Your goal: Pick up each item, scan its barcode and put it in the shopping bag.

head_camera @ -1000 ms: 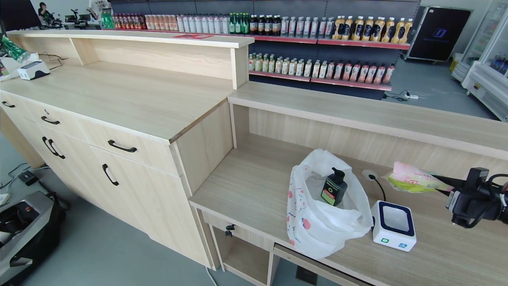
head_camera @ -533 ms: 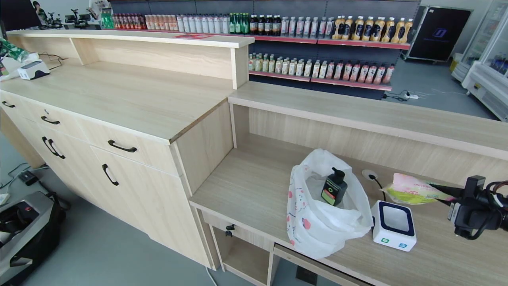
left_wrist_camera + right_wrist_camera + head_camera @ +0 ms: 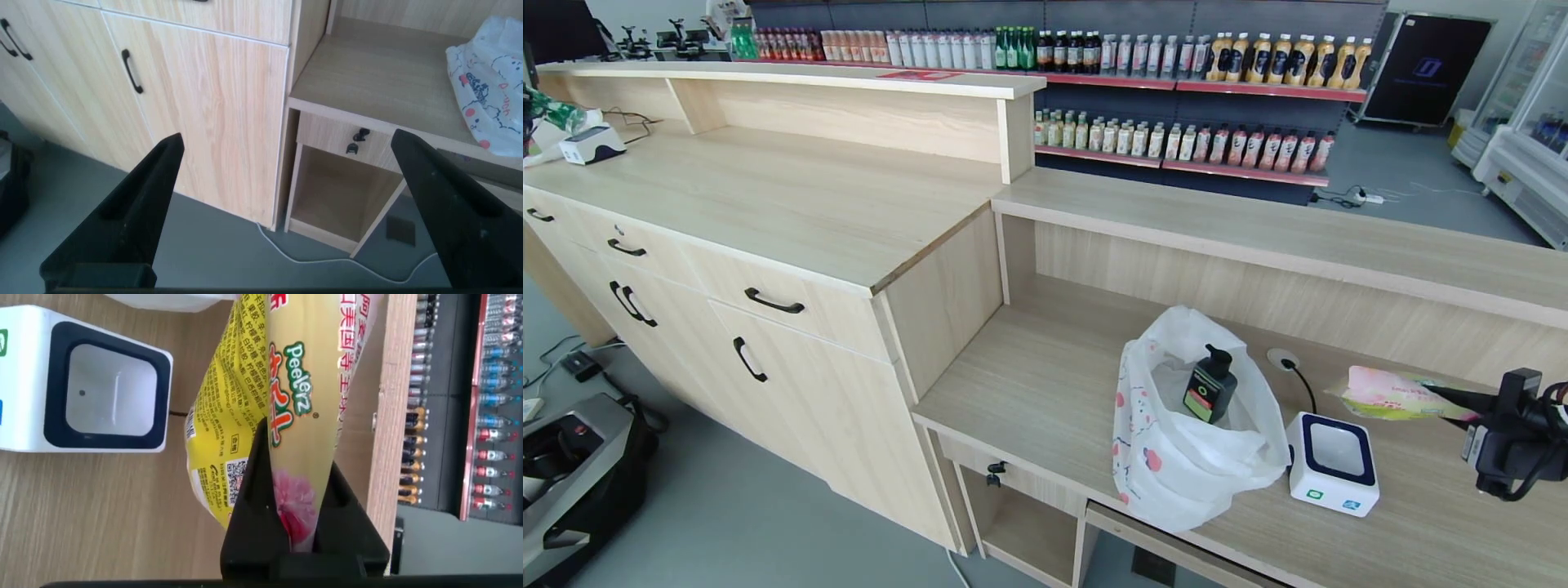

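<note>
One pouch (image 3: pixel 1390 394) clamped in right jaws, near scanner (image 3: pixel 1333 464) — left jaws wide, empty.

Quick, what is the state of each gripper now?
Left gripper: open, empty.
Right gripper: shut on the pink-and-yellow plastic snack pouch.

The counter (image 3: pixel 1029 384) is matt wood, the shopping bag (image 3: pixel 1168 474) and pouch (image 3: pixel 1388 394) plastic.

Pale wood tabletop (image 3: pixel 1029 384) set lower than a long counter (image 3: pixel 768 204) to the left, above cabinet doors (image 3: pixel 792 392) with black handles (image 3: pixel 749 359). Small white device (image 3: pixel 592 144) on that counter's far-left end. Behind, red-edged shelves (image 3: pixel 1176 83) of bottled drinks (image 3: pixel 1282 61) (two rows, tightly packed). Glass-door coolers (image 3: pixel 1527 122) far right; power strip (image 3: pixel 1364 197) on the grey floor (image 3: pixel 727 506).
</note>
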You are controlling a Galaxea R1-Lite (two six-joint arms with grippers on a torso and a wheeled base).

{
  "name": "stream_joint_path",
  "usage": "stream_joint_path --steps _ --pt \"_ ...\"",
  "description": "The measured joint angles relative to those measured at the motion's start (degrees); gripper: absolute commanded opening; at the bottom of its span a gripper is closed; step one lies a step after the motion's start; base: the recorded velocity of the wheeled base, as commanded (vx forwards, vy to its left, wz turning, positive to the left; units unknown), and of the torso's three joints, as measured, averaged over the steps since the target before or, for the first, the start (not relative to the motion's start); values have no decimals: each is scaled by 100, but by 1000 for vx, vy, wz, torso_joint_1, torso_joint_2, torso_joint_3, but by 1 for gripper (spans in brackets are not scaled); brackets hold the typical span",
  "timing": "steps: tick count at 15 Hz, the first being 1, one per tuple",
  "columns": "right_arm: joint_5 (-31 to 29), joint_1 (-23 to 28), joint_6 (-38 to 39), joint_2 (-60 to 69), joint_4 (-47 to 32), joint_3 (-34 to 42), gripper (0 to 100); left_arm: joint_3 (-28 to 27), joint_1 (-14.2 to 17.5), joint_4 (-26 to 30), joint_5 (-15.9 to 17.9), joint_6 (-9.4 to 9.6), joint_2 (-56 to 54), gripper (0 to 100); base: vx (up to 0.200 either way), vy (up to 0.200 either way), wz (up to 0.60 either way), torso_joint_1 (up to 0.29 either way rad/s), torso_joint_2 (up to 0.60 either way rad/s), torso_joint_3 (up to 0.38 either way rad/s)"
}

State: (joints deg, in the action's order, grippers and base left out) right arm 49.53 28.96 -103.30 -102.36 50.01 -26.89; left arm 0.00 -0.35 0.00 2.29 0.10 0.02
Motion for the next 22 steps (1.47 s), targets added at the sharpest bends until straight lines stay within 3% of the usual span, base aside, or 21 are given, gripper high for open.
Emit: stream_joint_path --steps 22 --pt "230 -111 28 -339 -2 -63 0 0 0 0 -2 0 0 100 0 0 0 0 0 0"
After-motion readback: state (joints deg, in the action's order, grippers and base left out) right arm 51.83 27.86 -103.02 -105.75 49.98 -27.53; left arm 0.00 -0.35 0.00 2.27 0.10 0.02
